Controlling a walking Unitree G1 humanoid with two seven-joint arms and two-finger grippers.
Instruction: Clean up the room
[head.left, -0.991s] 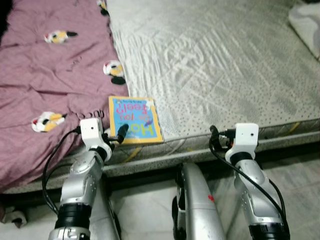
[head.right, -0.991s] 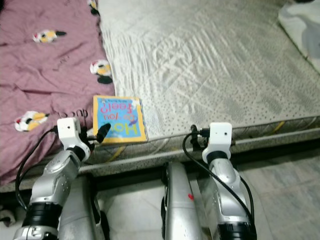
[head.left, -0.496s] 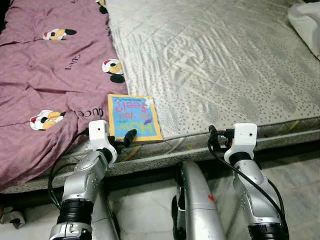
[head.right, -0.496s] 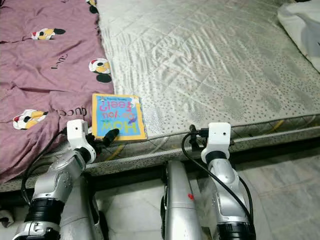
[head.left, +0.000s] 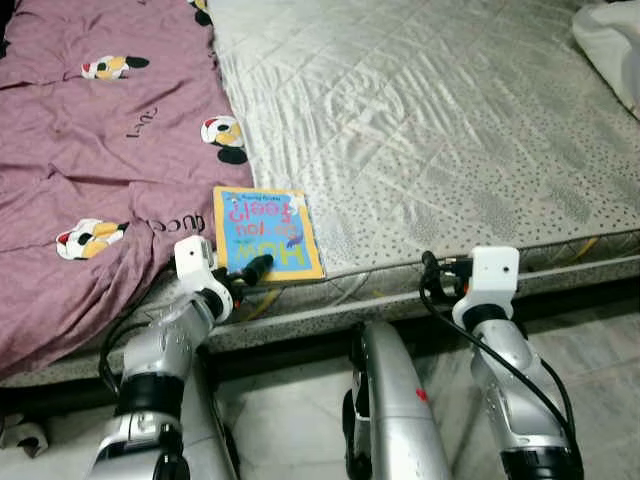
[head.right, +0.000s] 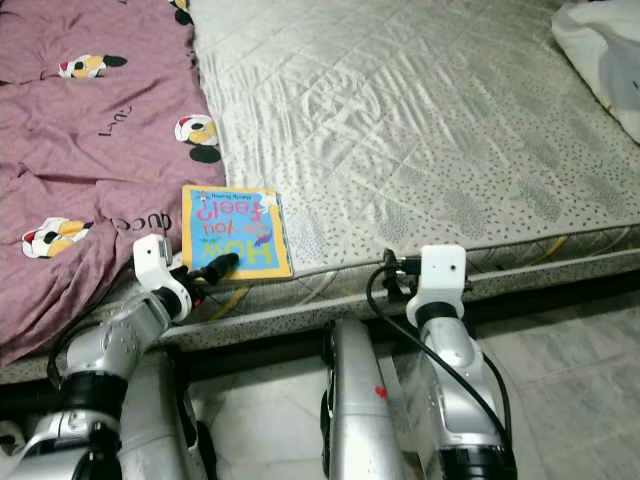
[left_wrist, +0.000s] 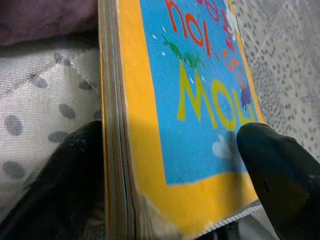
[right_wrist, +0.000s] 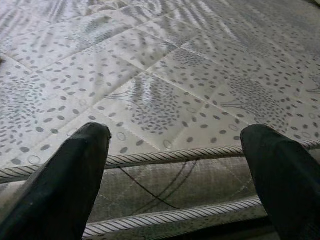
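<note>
**A:** Where's the book?

**B:** The book (head.left: 266, 234), blue cover with a yellow border, lies flat at the near edge of the mattress (head.left: 440, 130), its title upside down to the head camera. Its long side at nine o'clock is just beside the hem of the purple blanket (head.left: 90, 180).

**A:** And the hand working on it?

**B:** The left gripper (left_wrist: 170, 175) is at the book's six o'clock corner. Through the wrist camera, one black finger (left_wrist: 60, 185) sits against the stacked page edges and the mattress side, the other rests on the cover. The fingers straddle the corner, spread much wider than the book's edge is thick; they aren't pinching it.

**A:** The other hand?

**B:** The right gripper (right_wrist: 175, 170) hovers at four o'clock from the book, well apart, facing the mattress's piped edge. Its fingers are spread wide and hold nothing.

**A:** Anything else around?

**B:** A white cloth (head.left: 608, 40) at two o'clock on the mattress, and pale floor tiles (head.left: 590, 330) below the bed.
</note>
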